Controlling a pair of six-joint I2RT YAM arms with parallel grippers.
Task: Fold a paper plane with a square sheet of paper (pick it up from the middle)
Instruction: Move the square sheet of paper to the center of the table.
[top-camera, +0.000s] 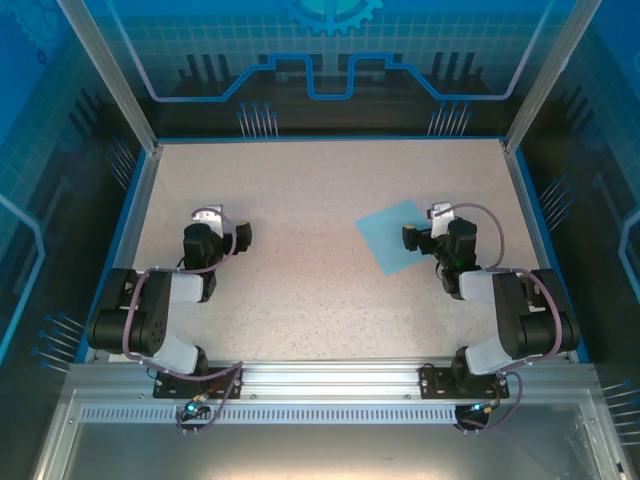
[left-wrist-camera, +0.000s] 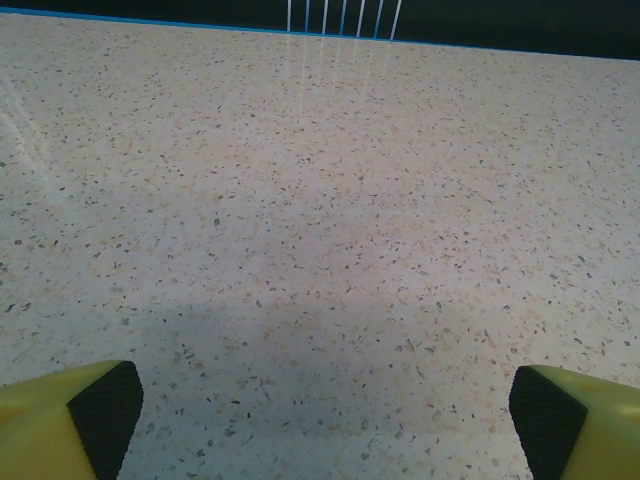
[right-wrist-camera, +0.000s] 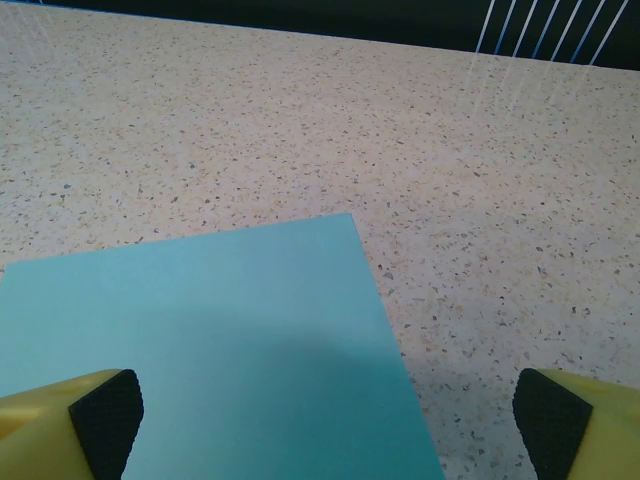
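Left gripper (left-wrist-camera: 320, 415): jaws fully apart, nothing between them, bare speckled bench (top-camera: 330, 180) beneath. It was parked on the left half, well apart from the paper, probably to leave the working area free. Right gripper (right-wrist-camera: 328, 420): jaws likewise wide apart and empty, set low over the right part of the sheet (top-camera: 390, 238). Its left pad (right-wrist-camera: 105, 420) was over the paper and its right pad (right-wrist-camera: 550, 425) over bare bench, so it straddled the sheet's right edge and was not centred on its middle. Neither pad touched the surface. Sheet: light blue, square, lying flat and uncreased on the right half of the bench, turned corner-on to the arms. Lying flat, it offered no raised edge to pinch, which likely explained the instruction to lift it from the middle. Beyond: open bench up to the blue rim (top-camera: 330, 140). Folding judged not yet begun.
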